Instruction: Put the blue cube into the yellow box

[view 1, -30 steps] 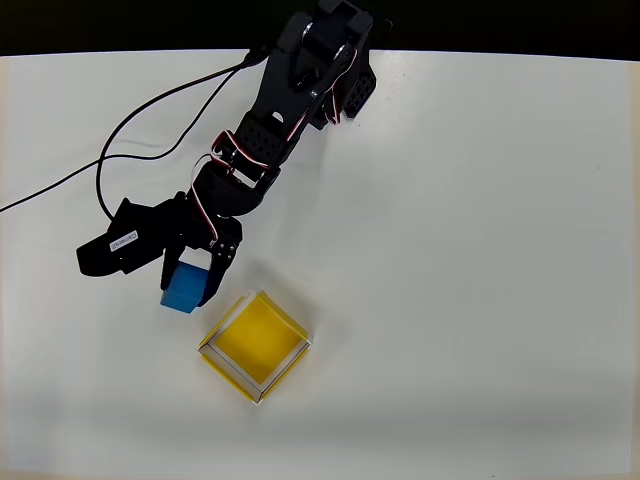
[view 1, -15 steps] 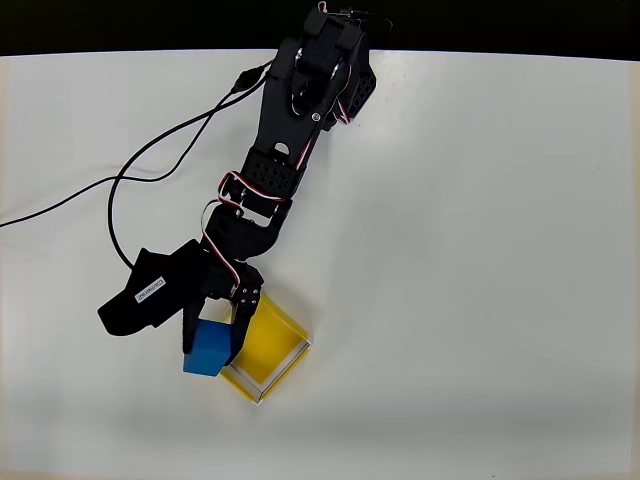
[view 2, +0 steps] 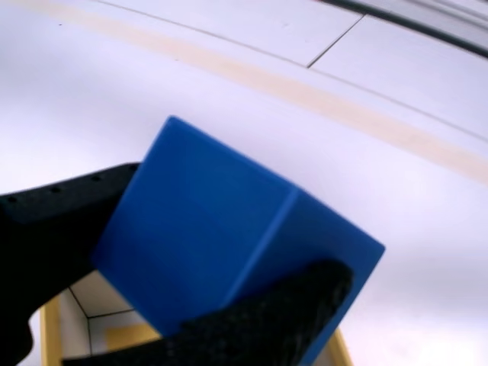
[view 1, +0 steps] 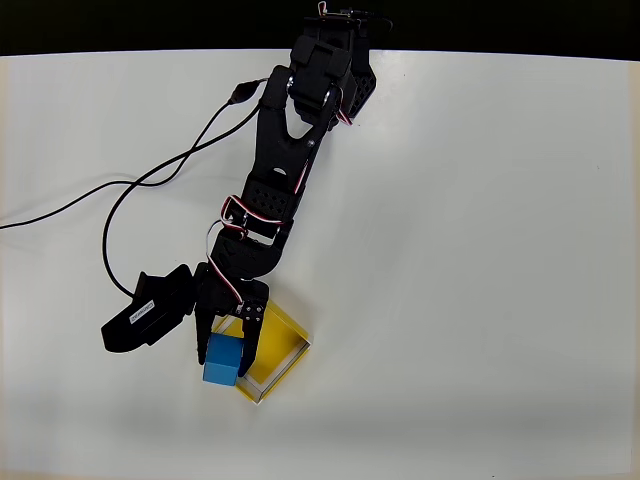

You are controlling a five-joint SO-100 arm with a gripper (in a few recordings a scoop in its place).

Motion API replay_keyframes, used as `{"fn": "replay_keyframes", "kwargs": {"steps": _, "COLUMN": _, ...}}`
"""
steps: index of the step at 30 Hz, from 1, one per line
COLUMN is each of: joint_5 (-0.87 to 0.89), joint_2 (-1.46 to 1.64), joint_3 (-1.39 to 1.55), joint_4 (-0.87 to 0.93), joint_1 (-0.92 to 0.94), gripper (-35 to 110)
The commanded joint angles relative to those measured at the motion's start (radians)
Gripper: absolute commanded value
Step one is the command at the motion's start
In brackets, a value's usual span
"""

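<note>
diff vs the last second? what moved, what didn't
The pincer, shut on the blue cube throughout, swung down-right in the overhead view, from upper left of the yellow box to over its left corner. The cube now overlaps the box's left rim; in the wrist view it sits clamped between both fingers with yellow walls below. Nothing was let go. The box and the table kept their places; the cable shifted with the arm.

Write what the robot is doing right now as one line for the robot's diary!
phase: carrying | gripper: shut on blue cube | cube: lifted, over the left edge of the yellow box in the overhead view | release: not yet
</note>
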Motion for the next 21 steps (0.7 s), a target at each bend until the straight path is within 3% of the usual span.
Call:
{"fn": "replay_keyframes", "kwargs": {"steps": 1, "joint_5": 0.031, "joint_2": 0.020, "joint_3": -0.123, "joint_4": -0.029, "joint_1": -0.005, "gripper": 16}}
{"fn": "replay_keyframes", "kwargs": {"steps": 21, "joint_5": 0.107, "joint_2": -0.044, "joint_3": -0.002, "joint_4": -0.034, "joint_1": -0.064, "gripper": 19}}
